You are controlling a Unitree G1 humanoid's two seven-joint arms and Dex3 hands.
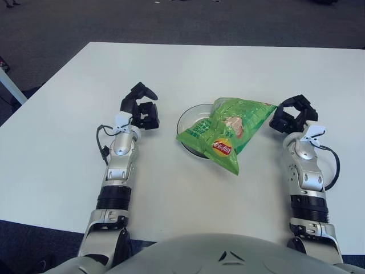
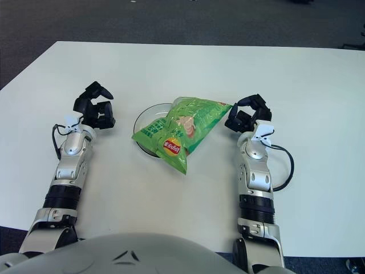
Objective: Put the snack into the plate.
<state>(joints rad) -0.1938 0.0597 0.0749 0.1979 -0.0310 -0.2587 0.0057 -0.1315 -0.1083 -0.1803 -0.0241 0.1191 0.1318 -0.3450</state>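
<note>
Just left of right hand, snack

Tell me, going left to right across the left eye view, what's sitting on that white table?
Left hand → plate → green snack bag, lying on the plate and overhanging it → right hand.
</note>
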